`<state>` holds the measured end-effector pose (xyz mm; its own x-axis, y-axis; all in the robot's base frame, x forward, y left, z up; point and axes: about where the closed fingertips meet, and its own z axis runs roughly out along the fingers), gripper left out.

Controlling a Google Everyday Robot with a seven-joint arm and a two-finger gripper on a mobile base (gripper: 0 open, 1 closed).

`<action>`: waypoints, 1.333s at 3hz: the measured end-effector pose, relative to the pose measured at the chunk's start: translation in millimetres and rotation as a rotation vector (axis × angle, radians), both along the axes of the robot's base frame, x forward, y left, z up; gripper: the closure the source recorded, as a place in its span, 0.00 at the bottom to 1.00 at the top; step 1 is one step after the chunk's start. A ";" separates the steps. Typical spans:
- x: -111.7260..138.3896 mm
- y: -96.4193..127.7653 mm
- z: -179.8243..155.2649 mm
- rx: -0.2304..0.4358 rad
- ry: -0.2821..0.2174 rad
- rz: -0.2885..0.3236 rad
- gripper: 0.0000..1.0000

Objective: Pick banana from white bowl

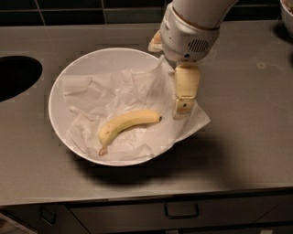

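A small yellow banana (128, 124) lies on crumpled white paper (110, 91) inside the large white bowl (56, 91) on the grey counter. Its stem end points to the lower left and its dark tip to the right. My gripper (185, 93) hangs from the white wrist housing (190, 34) over the bowl's right rim, just right of the banana's dark tip and a little above it. It holds nothing that I can see. A corner of the paper (198, 119) sticks out over the rim below the gripper.
A dark round opening (13, 75) is cut into the counter at the left. The edge of another white object (287, 11) shows at the top right. The counter's front edge runs along the bottom, with a drawer handle (181, 210) below it.
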<state>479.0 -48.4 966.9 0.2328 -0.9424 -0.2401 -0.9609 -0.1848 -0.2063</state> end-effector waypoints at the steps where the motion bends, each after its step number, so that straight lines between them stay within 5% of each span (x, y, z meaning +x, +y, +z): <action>1: 6.1 30.5 -35.7 0.014 0.078 0.066 0.09; 2: 6.2 30.7 -35.8 0.014 0.078 0.066 0.00; 4: 5.1 51.1 -40.8 0.020 0.084 0.102 0.00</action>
<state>484.1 2.8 926.1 0.3053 -0.9097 -0.2816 -0.9514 -0.2788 -0.1308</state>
